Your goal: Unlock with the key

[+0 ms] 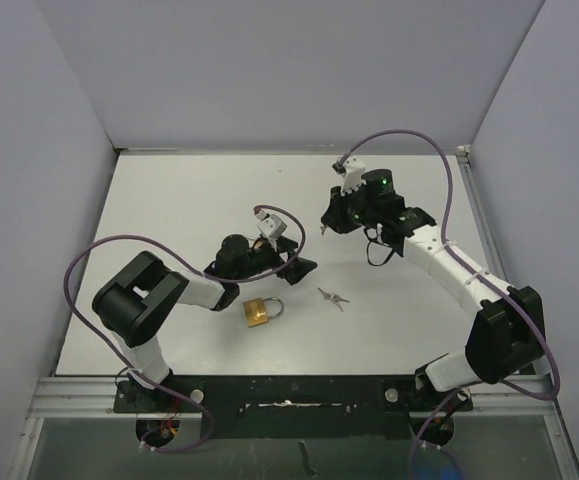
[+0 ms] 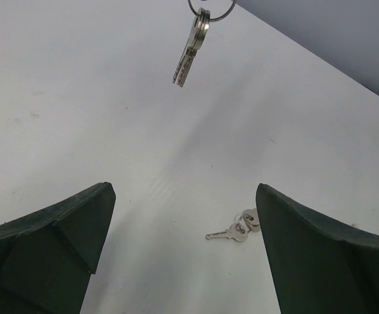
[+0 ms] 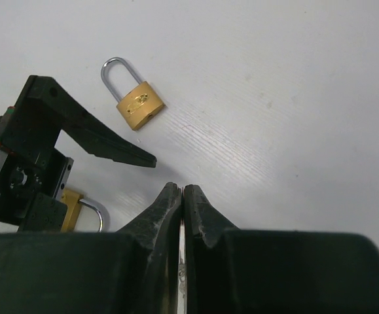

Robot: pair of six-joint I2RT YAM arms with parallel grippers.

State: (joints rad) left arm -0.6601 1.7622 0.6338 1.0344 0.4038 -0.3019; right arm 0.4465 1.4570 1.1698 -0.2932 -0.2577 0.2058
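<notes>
left gripper (image 2: 184, 193): jaws wide apart, empty
right gripper (image 3: 182, 191): closed on ringed keys (image 2: 192, 47)
ringed keys: hang near upright, tips down

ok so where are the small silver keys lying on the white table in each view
top external: the small silver keys lie just right of centre, right of the brass padlock
left wrist: the keys sit low, right of centre
right wrist: not in it
shared landmark: the open black left gripper, in all three views
</notes>
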